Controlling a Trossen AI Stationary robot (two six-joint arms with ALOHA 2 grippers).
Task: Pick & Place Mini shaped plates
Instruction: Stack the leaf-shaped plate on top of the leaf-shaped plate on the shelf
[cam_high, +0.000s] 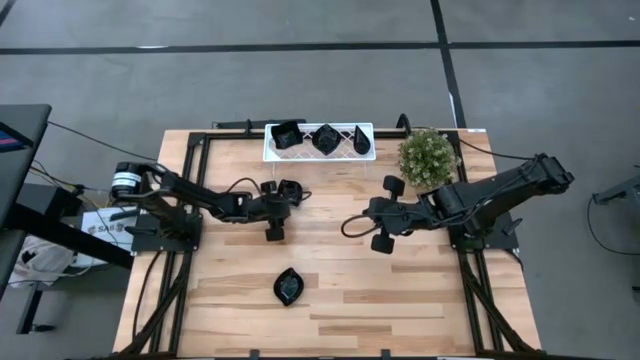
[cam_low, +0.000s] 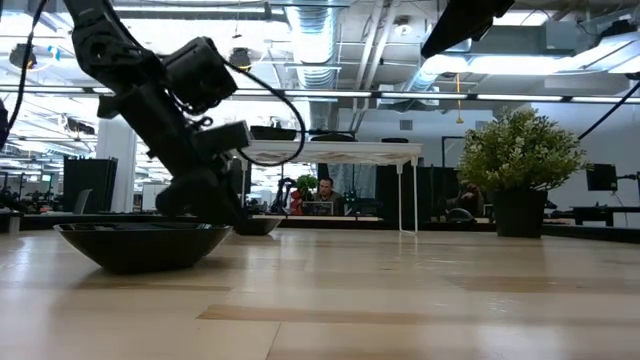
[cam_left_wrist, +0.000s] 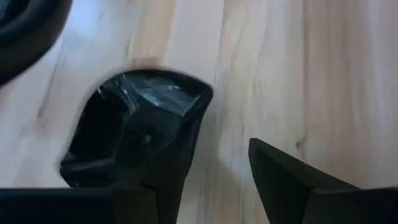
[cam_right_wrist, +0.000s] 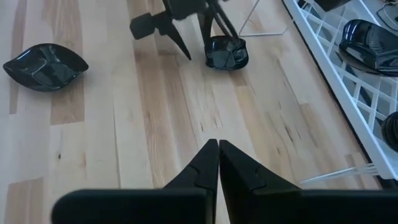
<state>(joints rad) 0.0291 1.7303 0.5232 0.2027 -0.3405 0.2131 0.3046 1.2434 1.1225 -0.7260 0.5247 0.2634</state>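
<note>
A small glossy black faceted dish (cam_high: 289, 190) (cam_left_wrist: 134, 127) (cam_right_wrist: 227, 53) sits on its base on the wood table. My left gripper (cam_high: 279, 210) (cam_left_wrist: 217, 149) (cam_right_wrist: 161, 38) is open and low over the table. The dish lies outside its gap, beside the finger nearer the table's far edge. A leaf-shaped dish (cam_high: 288, 286) (cam_low: 140, 245) (cam_right_wrist: 45, 65) rests near the table's near edge. Three more dishes (cam_high: 325, 138) lie in the white lattice tray (cam_high: 270, 152). My right gripper (cam_high: 373, 213) (cam_right_wrist: 217, 149) is shut and waits mid-table, right of centre. My left gripper's far-side finger (cam_left_wrist: 165, 186) stands right against the side wall of the faceted dish (cam_left_wrist: 186, 118), with the dish on its outer side and flat on the table. The dark finger overlaps the dark dish, so I cannot tell whether they touch.
A potted plant (cam_high: 428, 155) (cam_low: 520, 160) stands at the far right, beside the tray's right end. Bare wood lies between the two grippers and around the leaf dish. Black frame rails (cam_high: 190, 170) run along the table's left and right sides.
</note>
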